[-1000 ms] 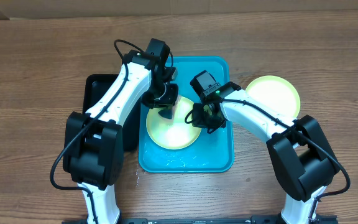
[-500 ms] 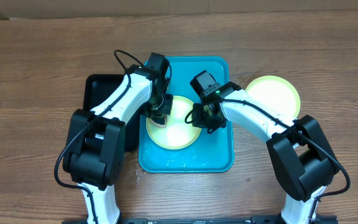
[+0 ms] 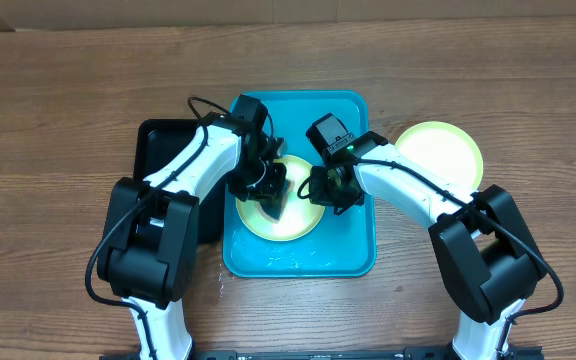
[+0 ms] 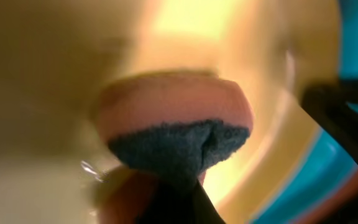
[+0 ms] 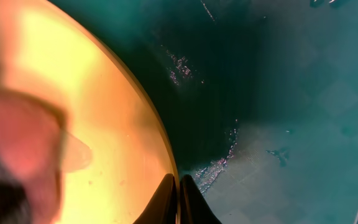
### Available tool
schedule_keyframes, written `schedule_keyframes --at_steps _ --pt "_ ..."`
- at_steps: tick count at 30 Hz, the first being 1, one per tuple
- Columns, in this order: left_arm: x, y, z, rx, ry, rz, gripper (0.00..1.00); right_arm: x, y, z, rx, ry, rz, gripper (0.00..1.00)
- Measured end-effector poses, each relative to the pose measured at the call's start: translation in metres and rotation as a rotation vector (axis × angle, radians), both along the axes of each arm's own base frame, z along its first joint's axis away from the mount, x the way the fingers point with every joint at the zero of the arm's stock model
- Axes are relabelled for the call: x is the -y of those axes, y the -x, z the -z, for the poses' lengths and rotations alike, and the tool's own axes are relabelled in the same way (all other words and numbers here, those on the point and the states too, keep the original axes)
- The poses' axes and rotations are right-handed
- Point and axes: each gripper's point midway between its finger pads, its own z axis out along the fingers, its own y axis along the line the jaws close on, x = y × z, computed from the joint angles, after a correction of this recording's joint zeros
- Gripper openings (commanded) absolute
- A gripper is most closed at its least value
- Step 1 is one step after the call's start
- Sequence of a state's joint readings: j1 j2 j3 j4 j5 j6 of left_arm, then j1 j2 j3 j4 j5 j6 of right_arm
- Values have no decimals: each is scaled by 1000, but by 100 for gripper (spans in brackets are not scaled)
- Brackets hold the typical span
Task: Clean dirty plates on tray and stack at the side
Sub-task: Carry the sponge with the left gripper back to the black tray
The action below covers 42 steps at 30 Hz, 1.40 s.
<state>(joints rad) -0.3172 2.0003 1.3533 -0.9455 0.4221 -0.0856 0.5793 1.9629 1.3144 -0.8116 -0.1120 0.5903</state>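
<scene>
Plate (image 3: 286,215) lies in the tray (image 3: 353,255), mid-scrub. The left end effector (image 3: 266,192), pinching a sponge (image 4: 173,124), has swept from the plate's far edge to its middle within the last second, so cleaning is under way. The right end effector (image 3: 326,190) stays pressed together, seemingly nipping the rim. A second plate (image 3: 438,150) sits on the desk (image 3: 68,100) at right. No writing is legible.

The table (image 3: 48,100) has a matt wood-grain surface. The turquoise tray (image 3: 353,258) is smooth glossy plastic, wet in patches; the pale yellow-green plate (image 3: 293,222) is likewise smooth and glossy. The sponge (image 4: 173,109) is pink foam with a dark, rough fibrous face.
</scene>
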Motion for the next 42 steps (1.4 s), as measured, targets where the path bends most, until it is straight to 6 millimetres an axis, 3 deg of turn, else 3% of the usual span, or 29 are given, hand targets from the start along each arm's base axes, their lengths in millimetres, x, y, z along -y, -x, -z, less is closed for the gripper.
schedule_keyframes --at_steps 3,6,10,15,22,28,34,42 --pt "1 7 -17 -59 53 9 4 0 0 0 1 -2 -3 4" --pt "-6 -7 -40 -41 86 -2 4 -1 0 0 1 -4 -5 4" --pt "-33 -30 -71 42 84 -56 4 -1 0 0 2 -4 -8 4" --pt "-78 -36 -94 93 10 -145 4 -1 0 0 2 -4 -8 4" --pt "-140 -37 -84 84 -227 -273 4 -1 0 0 2 -4 -9 4" --pt "-181 -39 -79 109 -456 -354 4 -2 1 0 3 -3 -14 4" --pt "-204 -47 -68 166 -582 -384 4 -2 1 0 2 -3 -14 4" --pt "-222 -45 -37 205 -681 -390 4 -2 1 0 2 -3 -16 4"
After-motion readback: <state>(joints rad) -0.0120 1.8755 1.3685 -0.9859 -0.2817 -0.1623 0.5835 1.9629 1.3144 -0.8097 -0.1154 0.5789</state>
